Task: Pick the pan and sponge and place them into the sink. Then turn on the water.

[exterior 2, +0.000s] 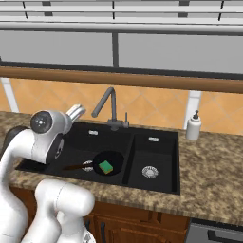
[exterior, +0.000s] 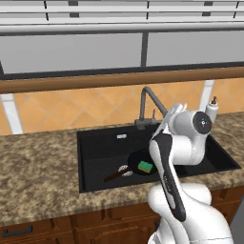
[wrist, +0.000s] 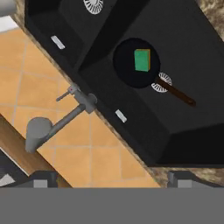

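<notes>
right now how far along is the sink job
Done: the pan lies in the sink's larger basin with the sponge resting in it. In hand: nothing between the fingers; the hand view looks toward the faucet. Left: turning on the water; no stream falls from the spout.

I see a matt black sink (exterior 2: 156,178) in speckled stone counter (exterior 2: 213,190); inside it, the pan's wooden handle (wrist: 179,95).

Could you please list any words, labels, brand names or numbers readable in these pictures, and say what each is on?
There is no readable text.
The soap bottle has no visible label.
The small pale plates on the sink back wall are blank at this size.
The pan, sponge and faucet carry no markings.
</notes>
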Robot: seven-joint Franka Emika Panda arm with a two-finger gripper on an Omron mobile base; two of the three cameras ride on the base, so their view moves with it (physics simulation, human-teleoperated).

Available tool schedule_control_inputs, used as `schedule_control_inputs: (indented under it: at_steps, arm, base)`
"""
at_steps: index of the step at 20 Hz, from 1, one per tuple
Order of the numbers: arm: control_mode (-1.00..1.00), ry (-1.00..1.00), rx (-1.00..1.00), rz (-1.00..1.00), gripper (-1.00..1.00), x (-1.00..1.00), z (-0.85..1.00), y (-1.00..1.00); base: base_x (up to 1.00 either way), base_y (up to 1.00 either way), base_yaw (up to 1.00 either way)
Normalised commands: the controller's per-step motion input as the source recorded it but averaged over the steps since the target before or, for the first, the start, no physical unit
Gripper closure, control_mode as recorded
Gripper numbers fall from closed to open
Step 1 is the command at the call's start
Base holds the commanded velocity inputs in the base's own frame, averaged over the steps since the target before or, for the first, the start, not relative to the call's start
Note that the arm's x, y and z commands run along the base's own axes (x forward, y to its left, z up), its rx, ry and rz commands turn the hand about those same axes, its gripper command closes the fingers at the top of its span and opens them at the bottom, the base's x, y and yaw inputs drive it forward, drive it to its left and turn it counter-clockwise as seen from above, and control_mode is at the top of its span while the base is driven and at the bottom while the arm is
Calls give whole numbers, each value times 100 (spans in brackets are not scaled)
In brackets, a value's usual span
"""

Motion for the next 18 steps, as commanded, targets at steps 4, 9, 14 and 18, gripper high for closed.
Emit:
schedule_control_inputs:
  at_steps: [4,9,14,18]
  arm:
    - [-100,0,21,3,-100,-4,16,-55]
    - [-100,3,12,6,-100,-15,1,-59]
    - [-100,-2,14,0,-100,-2,-2,-55]
    - [-100,-6,21,0,-100,0,0,-60]
  base:
    - [0,0,0]
    - [0,0,0]
    - [0,0,0]
    - [0,0,0]
